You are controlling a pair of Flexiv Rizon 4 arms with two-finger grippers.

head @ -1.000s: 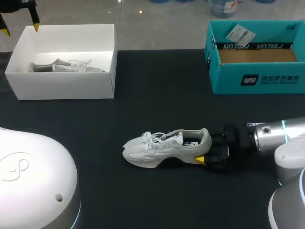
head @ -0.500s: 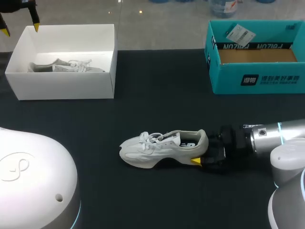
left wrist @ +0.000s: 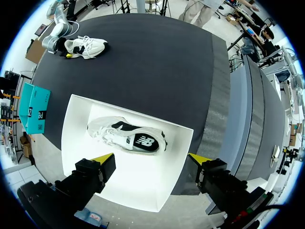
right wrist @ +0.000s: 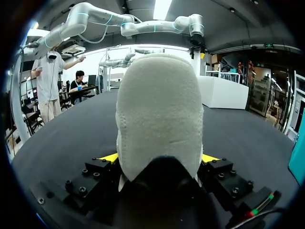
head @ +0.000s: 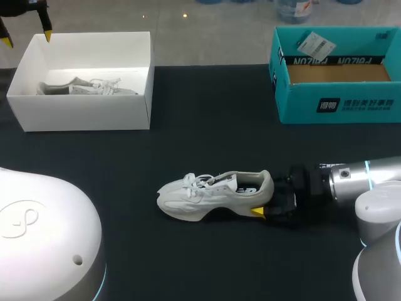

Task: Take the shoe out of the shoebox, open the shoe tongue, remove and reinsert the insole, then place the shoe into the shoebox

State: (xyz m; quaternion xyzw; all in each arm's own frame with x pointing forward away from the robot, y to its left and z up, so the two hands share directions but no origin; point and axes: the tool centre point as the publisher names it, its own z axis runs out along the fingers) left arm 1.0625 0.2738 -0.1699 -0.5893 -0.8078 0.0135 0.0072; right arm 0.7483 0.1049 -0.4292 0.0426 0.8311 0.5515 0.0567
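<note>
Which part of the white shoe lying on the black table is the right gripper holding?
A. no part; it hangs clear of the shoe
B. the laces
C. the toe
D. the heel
D: in the right wrist view the heel of the shoe sits between the two yellow-tipped fingers of the right gripper, and the head view shows the toe at the far end from that arm.

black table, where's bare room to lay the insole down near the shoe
Wide bare stretch of the black table: between the white cardboard shoebox and the teal cardboard box. Also bare past the toe of the white sneaker. Crowded at its heel, where the right gripper clamps it.
</note>
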